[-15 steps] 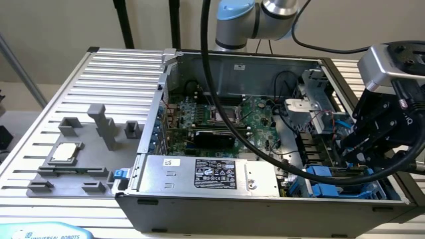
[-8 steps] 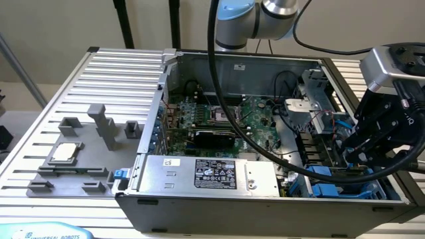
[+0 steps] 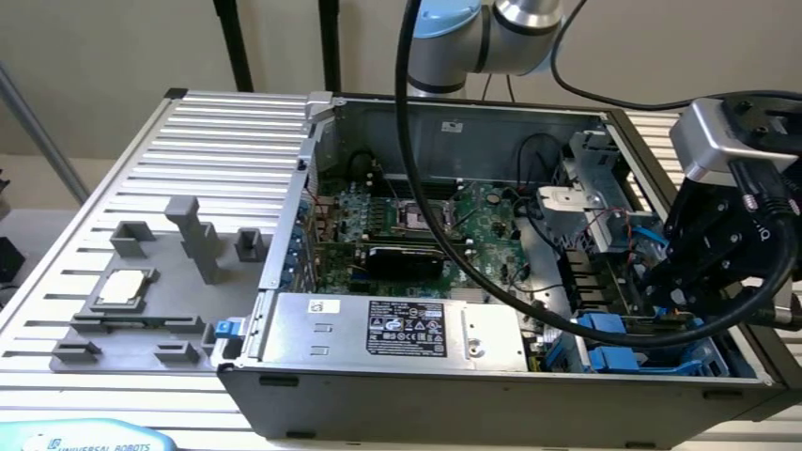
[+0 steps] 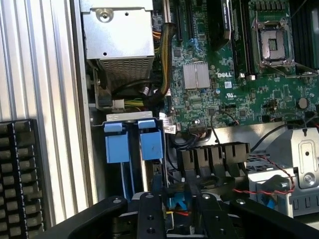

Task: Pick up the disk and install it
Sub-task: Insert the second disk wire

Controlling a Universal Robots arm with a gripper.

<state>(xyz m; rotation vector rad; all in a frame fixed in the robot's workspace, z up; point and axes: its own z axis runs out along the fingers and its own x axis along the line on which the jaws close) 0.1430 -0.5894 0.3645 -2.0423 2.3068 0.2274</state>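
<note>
Ribbed aluminium counter (image 3: 188, 150) carries the open computer case (image 3: 376, 395), lying on its side with the motherboard (image 3: 414, 221) exposed. The power supply (image 3: 401, 329) occupies the near wall. The blue drive cage (image 3: 652, 362) sits in the case corner at the exterior view's right. I am positioned directly above this cage.

What I take to be the disk (image 3: 621, 326) lies at the top of the cage, just below my jaws (image 4: 177, 214), with its blue carrier end showing between my fingers (image 4: 149, 216). I cannot tell whether the jaws are clamped on it or standing free.

Status, as a judgement: pick-up is done and the disk is at the bay. Full seating is not confirmed.
</note>
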